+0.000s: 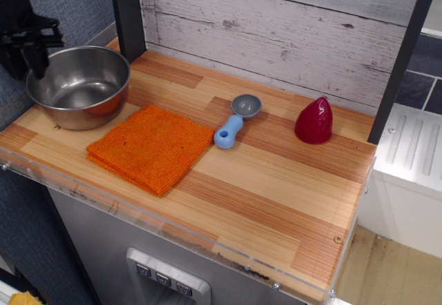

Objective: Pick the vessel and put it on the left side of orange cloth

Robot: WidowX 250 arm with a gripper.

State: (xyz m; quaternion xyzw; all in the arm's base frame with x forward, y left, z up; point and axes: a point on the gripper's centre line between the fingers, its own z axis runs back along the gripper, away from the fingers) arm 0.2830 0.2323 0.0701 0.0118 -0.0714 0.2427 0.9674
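The vessel (pixel 78 87), a large shiny steel bowl, stands upright on the wooden counter at the far left, just left of and behind the orange cloth (pixel 150 148). Its rim nearly touches the cloth's back left edge. The cloth lies flat near the front edge. My black gripper (pixel 29 62) hangs over the bowl's left rim. One finger (pixel 41 60) is inside the rim and the other outside, with a gap between them, so the jaws look open and the bowl rests on its own.
A small grey scoop with a light-blue handle (pixel 233 122) lies right of the cloth. A dark red cone-shaped object (pixel 314 121) stands further right. A dark post (pixel 128 15) rises behind the bowl. A clear plastic lip (pixel 173 229) runs along the counter's front edge.
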